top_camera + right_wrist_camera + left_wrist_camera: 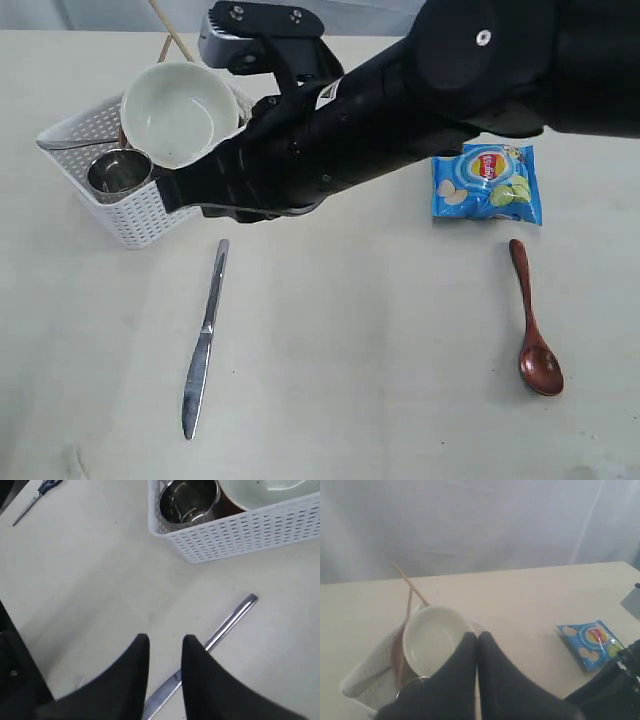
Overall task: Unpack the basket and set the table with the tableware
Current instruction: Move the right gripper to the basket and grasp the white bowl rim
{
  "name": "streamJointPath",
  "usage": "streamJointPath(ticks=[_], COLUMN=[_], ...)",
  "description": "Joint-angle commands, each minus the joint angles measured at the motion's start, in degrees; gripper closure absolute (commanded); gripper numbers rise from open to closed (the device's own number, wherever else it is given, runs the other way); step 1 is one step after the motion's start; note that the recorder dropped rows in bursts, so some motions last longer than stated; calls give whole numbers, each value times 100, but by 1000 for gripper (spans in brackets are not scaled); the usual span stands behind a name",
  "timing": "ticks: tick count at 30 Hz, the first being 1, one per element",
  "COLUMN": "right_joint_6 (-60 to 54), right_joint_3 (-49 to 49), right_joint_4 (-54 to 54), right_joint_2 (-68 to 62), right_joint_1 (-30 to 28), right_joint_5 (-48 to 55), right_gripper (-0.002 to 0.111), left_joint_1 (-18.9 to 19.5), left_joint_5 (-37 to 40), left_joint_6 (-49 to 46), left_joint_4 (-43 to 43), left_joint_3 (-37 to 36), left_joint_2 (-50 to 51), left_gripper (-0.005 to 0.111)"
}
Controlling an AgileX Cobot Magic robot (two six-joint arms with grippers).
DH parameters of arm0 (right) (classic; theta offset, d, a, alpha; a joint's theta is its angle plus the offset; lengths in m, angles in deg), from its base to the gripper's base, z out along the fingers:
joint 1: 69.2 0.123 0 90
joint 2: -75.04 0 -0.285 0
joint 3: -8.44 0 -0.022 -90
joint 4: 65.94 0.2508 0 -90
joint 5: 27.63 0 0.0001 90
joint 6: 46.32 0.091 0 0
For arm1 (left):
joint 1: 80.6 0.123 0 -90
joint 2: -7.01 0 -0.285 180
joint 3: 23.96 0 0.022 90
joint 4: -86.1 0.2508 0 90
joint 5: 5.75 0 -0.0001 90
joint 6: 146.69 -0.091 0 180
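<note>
Left gripper: fingers pressed together, empty, well clear of the basket.
Basket: far left of the table; holds bowl, steel cup and chopsticks leaning out.
Knife: flat on the table, just in front of the basket, not touching it.
Right gripper: jaws slightly parted, nothing between them; high over the knife, near the basket wall.
Spoon: laid out at the right, below the chips bag.
Risk, arm: it crosses close to the basket; a nudge could tip the bowl.
Risk, cup: narrow jaws may strike the rim and topple it.
Risk, knife: a low sweep could drag it askew.
</note>
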Motion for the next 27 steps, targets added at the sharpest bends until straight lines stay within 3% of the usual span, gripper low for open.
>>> streamJointPath(ticks=[1, 7, 15, 20, 27], right_joint_6=[-85, -578, -1907, -2520, -2514], right_joint_3=[281, 1765, 3388, 4193, 4673], right_joint_4=[-222, -222, -233, -233, -210], right_joint_2=[-134, -974, -2466, -3180, -3760], right_joint_1=[-704, -1683, -1680, -1650, -1546], right_joint_5=[252, 1476, 1919, 1964, 1816], right_gripper=[84, 59, 60, 60, 60], left_joint_1=[-8, -8, -8, -8, -8], left_joint_5=[37, 546, 657, 1385, 1718], left_joint_6=[47, 294, 940, 1809, 3291], left_joint_4=[170, 483, 1541, 2802, 4296], left_joint_3=[339, 364, -342, -583, -670], left_joint_2=[-27, -276, -1518, -2324, -2966], left_gripper=[107, 107, 107, 107, 107])
